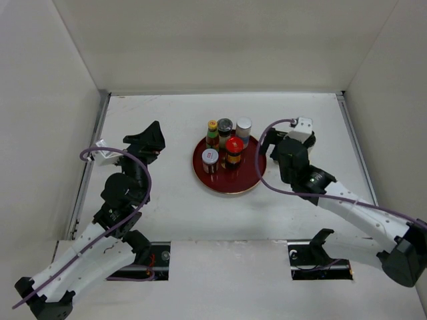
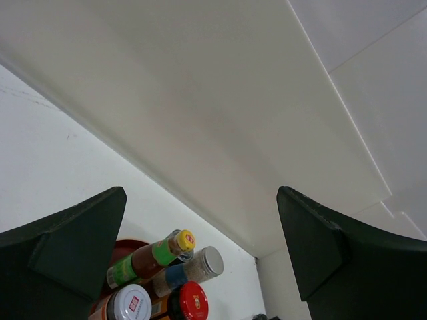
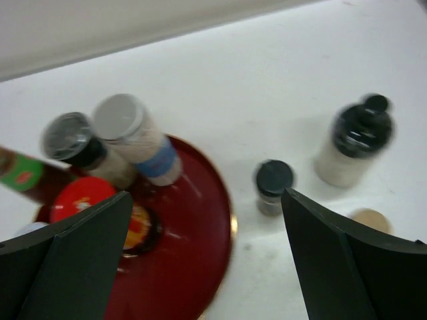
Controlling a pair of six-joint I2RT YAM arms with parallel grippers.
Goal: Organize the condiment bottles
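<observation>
Fig. | left gripper (image 1: 153,133), right gripper (image 3: 205,197): fingers spread wide, empty | I fear a hasty right sweep toppling the small black-capped bottle (image 3: 273,183) beside the round red tray (image 3: 197,230).

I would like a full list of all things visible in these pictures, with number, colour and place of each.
Tray: 1, dark red, round, middle of the table.
Yellow-capped bottle: 1, green label, on tray, far side.
Dark-grey-capped jar: 1, on tray, far side.
Silver-capped bottle: 1, blue label, on tray, far side.
White-capped jar: 1, red mark on cap, on tray, near side.
Red-capped jar: 1, on tray, near side.
Small black-capped jar: 1, on table, right of tray.
Pale black-capped bottle: 1, on table beside that jar.
Tan round top: 1, near them; kind unclear.
Table: 1, white.
Left gripper: open, empty, left of tray.
Right gripper: open, empty, by tray's right edge.
</observation>
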